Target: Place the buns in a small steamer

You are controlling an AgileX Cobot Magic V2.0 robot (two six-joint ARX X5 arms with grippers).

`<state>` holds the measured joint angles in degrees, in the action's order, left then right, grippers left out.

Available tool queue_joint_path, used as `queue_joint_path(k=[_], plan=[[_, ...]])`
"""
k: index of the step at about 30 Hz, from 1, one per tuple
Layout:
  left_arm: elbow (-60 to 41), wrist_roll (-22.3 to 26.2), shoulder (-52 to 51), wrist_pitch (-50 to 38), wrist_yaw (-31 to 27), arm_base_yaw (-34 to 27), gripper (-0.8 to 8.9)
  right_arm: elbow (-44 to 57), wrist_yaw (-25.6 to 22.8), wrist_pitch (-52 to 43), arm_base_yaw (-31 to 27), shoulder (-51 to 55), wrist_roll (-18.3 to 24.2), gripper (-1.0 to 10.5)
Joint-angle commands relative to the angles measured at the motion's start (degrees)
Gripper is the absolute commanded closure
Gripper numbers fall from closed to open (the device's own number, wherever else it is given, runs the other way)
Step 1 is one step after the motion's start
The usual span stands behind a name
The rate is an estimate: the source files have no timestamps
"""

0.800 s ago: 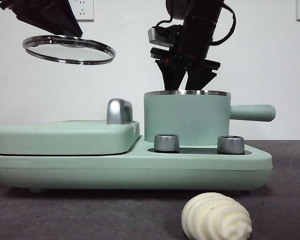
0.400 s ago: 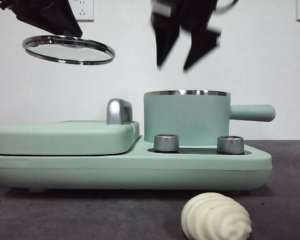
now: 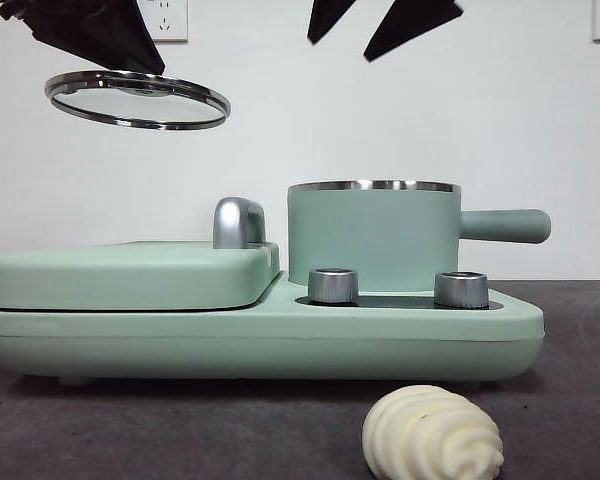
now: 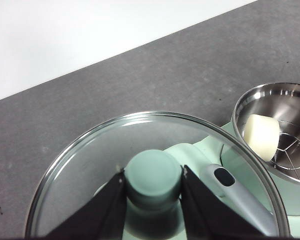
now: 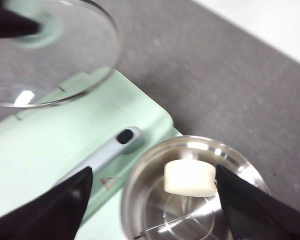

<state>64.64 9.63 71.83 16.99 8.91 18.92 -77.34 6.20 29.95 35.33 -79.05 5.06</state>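
The mint-green small steamer stands on its base with the lid off. A smooth block-shaped bun lies inside it on the wire rack, also seen as the bun in the left wrist view. The ridged oval bun rests on the table in front. My right gripper hangs open and empty high above the steamer. My left gripper is shut on the green knob of the glass lid, held up at the upper left.
The flat mint-green griddle lid with its chrome handle lies left of the steamer on the shared base. Two steel knobs face front. The steamer's straight handle points right. Dark grey tabletop surrounds it.
My right gripper has risen from just inside the steamer's rim to the top of the front view, jaws open. The lid and the ridged bun have not moved.
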Motion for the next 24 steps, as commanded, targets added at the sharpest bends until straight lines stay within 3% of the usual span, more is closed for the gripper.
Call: queue_joint_path(k=[1, 11, 14, 17, 24], plan=[[1.0, -0.1, 0.0, -1.5, 0.1, 0.1, 7.99, 7.4, -0.2, -4.7, 1.3, 4.7, -1.1, 5.6], [1.0, -0.1, 0.0, -1.5, 0.1, 0.1, 7.99, 31.7, 0.0, -7.1, 6.7, 22.4, -4.5, 5.6], [1.0, 0.0, 0.0, -1.6, 0.1, 0.1, 7.99, 36.0, 2.3, -5.7, 9.4, 25.6, -4.6, 5.6], [1.0, -0.1, 0.0, -1.6, 0.1, 0.1, 7.99, 38.5, 3.5, -2.8, 12.4, 26.1, -5.1, 5.6], [1.0, -0.1, 0.0, -1.6, 0.1, 0.1, 7.99, 42.5, 0.9, -3.7, 18.4, 22.5, -5.3, 5.6]])
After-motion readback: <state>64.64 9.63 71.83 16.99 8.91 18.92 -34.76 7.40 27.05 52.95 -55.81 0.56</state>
